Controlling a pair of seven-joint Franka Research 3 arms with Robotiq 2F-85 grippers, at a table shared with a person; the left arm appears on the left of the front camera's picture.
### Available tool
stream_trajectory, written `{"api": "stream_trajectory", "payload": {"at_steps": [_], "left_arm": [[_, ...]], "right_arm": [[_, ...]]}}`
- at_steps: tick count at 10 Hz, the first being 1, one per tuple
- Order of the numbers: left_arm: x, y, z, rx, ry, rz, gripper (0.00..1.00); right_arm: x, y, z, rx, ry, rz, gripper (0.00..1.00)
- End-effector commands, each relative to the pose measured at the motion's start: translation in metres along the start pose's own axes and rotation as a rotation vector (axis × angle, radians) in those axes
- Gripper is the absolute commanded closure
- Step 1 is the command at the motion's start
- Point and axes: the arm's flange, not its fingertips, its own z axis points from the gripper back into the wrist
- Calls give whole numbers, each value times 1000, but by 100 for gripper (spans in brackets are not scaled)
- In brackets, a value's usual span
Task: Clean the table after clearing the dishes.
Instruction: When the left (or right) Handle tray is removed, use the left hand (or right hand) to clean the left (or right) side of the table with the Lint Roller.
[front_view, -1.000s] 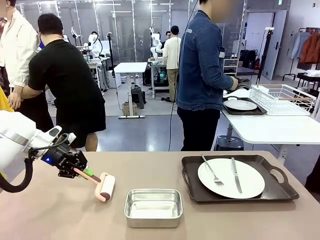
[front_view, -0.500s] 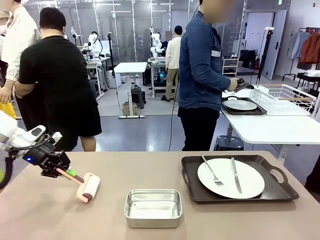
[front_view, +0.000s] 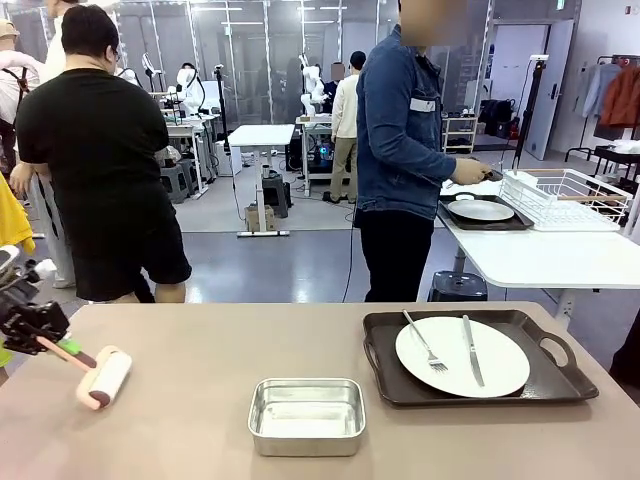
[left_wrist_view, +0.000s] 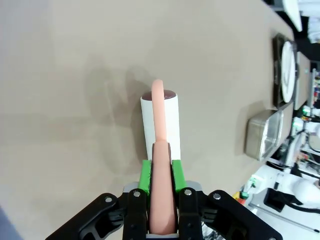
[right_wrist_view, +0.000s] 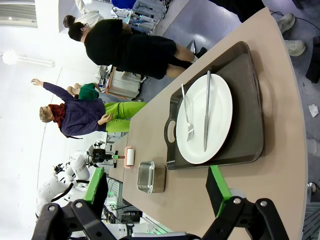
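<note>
Taupe table (front_view: 200, 340), dark brown tray (front_view: 385, 372), white plate (front_view: 455, 345), silver pan (front_view: 306, 415), white roller (front_view: 108, 376) on a pink handle (front_view: 70, 352)

Front across table (front_view: 200, 340), wrists oblique — shared tray (front_view: 550, 335)

Bright, even light from ceiling strips (front_view: 215, 8) far back in the room. Soft, faint shadows on the table (front_view: 200, 360) under the steel pan (front_view: 306, 414) and beside the roller (left_wrist_view: 160, 122). Mild glare on the pan's rim and on the plate (front_view: 462, 356). Sharp across the front view; strongly bent at the edges of both wrist views, blown out white at the right wrist view's upper left.
</note>
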Motion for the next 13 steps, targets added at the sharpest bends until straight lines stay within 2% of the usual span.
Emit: {"api": "stream_trajectory", "payload": {"at_steps": [1, 3, 5, 7, 8, 10, 11, 12, 13], "left_arm": [[-19, 13, 15, 90, 42, -26, 80], [-31, 20, 40, 189, 41, 23, 80], [-46, 4, 66, 179, -2, 15, 80], [-66, -38, 100, 181, -51, -53, 80], [-73, -62, 113, 209, -111, -67, 80], [-88, -103, 135, 307, -158, -67, 80], [-92, -118, 136, 290, -162, -46, 80], [-76, -86, 136, 250, -146, -90, 80], [-76, -86, 136, 250, -146, -90, 80]], "right_arm": [[0, 2, 0, 10, -1, 13, 0], [0, 2, 0, 10, -1, 13, 0], [0, 2, 0, 10, -1, 13, 0], [0, 2, 0, 10, -1, 13, 0], [0, 2, 0, 10, -1, 13, 0], [0, 2, 0, 10, -1, 13, 0], [0, 2, 0, 10, -1, 13, 0], [0, 2, 0, 10, -1, 13, 0], [0, 2, 0, 10, -1, 13, 0]]}}
